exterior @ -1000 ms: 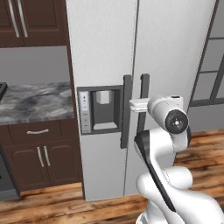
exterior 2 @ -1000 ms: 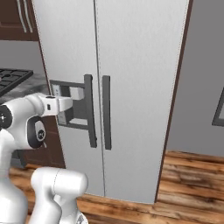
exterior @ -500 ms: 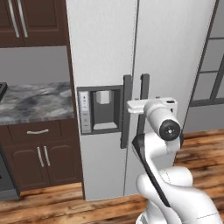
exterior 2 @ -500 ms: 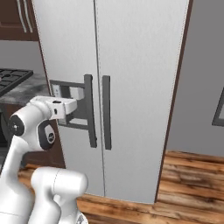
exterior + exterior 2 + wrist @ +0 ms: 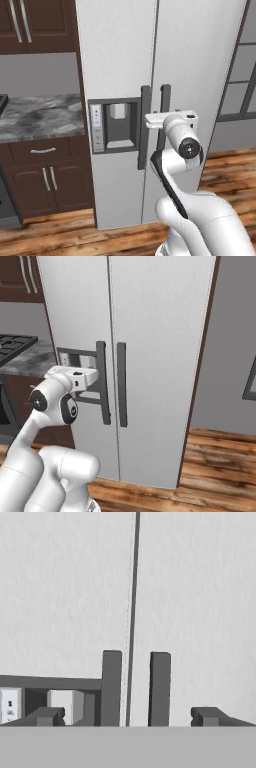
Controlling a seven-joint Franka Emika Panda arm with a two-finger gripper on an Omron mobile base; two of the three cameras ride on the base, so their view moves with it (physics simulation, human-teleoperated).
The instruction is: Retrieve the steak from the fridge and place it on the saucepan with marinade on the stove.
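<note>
Fridge doors are seen shut in all 3 views, with the seam between them running vertically. 2 dark bar handles are mounted on either side of that seam: the left handle and the right handle, which is partly hidden behind the arm in the left base view. A water dispenser panel is recessed in the left door, just beside the left handle.

The gripper is held level in front of the doors at handle height, pointed at the fridge. In the hand view, the 2 fingertips are seen spread wide, with both handles framed between them and nothing held. No contact with either handle is observed from the hand view. In the right base view, the white hand is seen ending just beside the left handle; whether it touches cannot be told.

The steak, saucepan and marinade cannot be located with the doors shut. A corner of the stove with black grates is visible at the left edge of the right base view, beside a marbled grey countertop. Dark wood cabinets are noted below the countertop, and a wooden plank floor runs in front of the fridge.
</note>
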